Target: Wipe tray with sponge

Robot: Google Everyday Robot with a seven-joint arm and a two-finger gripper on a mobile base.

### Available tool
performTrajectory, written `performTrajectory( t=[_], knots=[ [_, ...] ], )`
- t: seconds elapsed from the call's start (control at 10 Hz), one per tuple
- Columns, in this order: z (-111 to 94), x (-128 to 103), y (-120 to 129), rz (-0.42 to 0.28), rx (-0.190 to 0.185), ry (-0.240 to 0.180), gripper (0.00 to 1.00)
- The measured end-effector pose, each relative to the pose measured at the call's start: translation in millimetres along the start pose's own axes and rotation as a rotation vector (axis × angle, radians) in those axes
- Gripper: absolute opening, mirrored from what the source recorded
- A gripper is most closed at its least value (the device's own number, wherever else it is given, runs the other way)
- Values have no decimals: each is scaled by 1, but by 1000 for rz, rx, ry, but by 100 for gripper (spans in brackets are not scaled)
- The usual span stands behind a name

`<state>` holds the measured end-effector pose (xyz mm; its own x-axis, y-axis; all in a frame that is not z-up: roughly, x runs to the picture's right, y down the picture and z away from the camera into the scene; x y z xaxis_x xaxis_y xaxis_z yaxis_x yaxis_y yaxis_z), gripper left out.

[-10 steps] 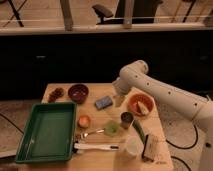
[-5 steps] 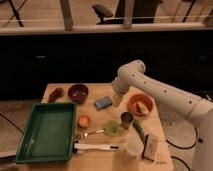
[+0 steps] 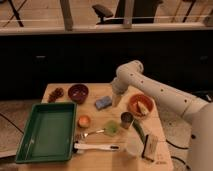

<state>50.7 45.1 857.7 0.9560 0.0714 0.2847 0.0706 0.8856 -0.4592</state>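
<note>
The dark-green tray [image 3: 47, 132] lies at the table's front left, with nothing in it. The blue sponge [image 3: 103, 102] lies flat on the table to the right of the tray, near the middle. My gripper [image 3: 117, 100] hangs from the white arm just right of the sponge, well above the table, pointing down.
A dark red bowl [image 3: 78, 92] and a brown cluster [image 3: 56, 93] sit at the back left. An orange bowl [image 3: 140, 105] sits to the right. A round orange-red onion or fruit, a green item [image 3: 111, 128], a metal cup [image 3: 126, 119], a fork and a white-handled brush [image 3: 97, 147] lie in front.
The arm has shifted slightly; the gripper has come a little lower and nearer the sponge. The objects have not moved.
</note>
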Motion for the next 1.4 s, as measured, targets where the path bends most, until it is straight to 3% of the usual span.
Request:
performTrajectory(
  t=[1.4],
  knots=[
    [53, 11, 3, 62, -67, -14, 80]
  ],
)
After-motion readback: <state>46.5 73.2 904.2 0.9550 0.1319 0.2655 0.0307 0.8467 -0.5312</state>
